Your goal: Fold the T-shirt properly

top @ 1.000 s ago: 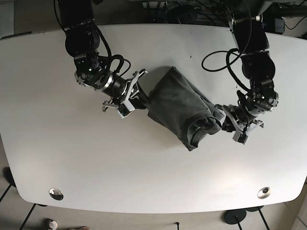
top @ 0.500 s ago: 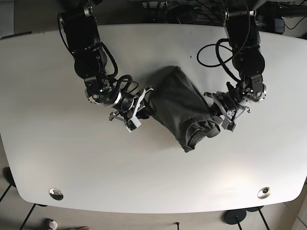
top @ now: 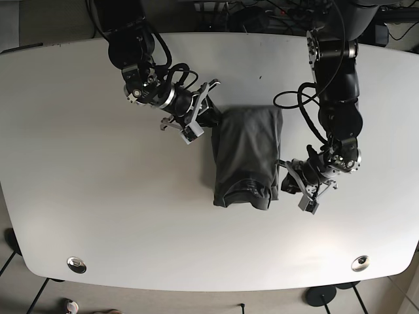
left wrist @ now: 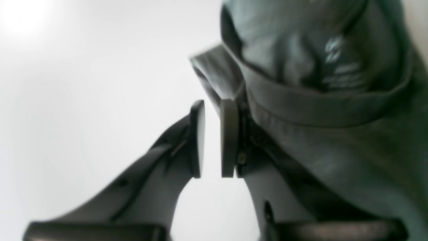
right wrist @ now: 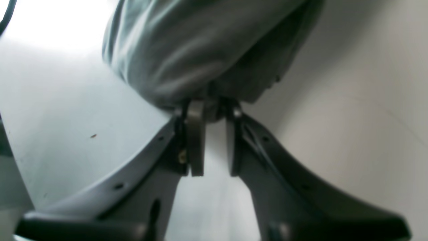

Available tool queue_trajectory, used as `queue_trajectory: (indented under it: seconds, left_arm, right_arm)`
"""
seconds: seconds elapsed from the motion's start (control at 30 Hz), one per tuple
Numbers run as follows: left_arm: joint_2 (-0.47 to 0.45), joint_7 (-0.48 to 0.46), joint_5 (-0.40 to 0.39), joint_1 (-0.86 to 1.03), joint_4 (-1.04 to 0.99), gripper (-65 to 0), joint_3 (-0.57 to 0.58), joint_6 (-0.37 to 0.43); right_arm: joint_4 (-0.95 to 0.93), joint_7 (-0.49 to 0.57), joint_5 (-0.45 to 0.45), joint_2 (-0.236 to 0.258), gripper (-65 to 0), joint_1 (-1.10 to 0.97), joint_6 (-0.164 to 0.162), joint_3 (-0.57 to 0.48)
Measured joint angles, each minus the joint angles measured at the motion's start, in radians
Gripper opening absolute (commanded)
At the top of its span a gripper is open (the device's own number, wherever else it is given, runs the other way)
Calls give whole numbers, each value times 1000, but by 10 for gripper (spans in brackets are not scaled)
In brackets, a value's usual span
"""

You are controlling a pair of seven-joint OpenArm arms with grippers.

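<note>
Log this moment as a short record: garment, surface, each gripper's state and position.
garment: dark grey T-shirt, folded into a compact rectangle, collar end toward the camera
surface: white table
left gripper: jaws slightly apart, nothing between them, beside the shirt's collar corner
right gripper: jaws narrowly apart, tips against the shirt's far edge; whether it pinches the fabric is unclear
</note>
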Motion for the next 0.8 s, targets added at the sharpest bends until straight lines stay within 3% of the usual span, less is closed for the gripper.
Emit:
queue_trajectory:
  seconds: [0.13, 0.2, 0.33, 0.37, 0.5, 0.6, 0.7, 0.73, 0.8]
  left_arm:
    - [-3, 91, -4, 101, 322, -571, -4, 3]
    - [14, 99, -3, 157, 409, -483, -1, 24]
    - [106, 99, -8, 258, 534, -263, 6, 232]
    - [122, 95, -6, 282, 557, -231, 41, 336]
    - [138, 91, -7, 313, 555, -217, 208, 533]
    - [134, -46, -14, 319, 470, -215, 351, 632]
    - [136, -129, -18, 321, 280, -215, 385, 627]
    - [133, -199, -18, 320, 236, -215, 382, 620]
    - [80, -227, -42, 293, 166, -221, 383, 541]
  right_arm:
    - [45, 3, 13, 44, -549, -27, 1, 68]
    - [46, -4, 0, 60, -549, -26, -5, 106]
    - [49, 0, 16, 41, -549, -26, 14, 194]
    - [49, 1, 19, 45, -549, -26, 13, 231]
    - [49, 0, 4, 55, -549, -24, 3, 256]
    - [49, 0, 11, 47, -549, -23, 10, 253]
    - [49, -1, 11, 52, -549, -24, 11, 264]
    - [50, 0, 11, 50, -549, -23, 13, 279]
    - [68, 0, 10, 45, -549, -21, 11, 321]
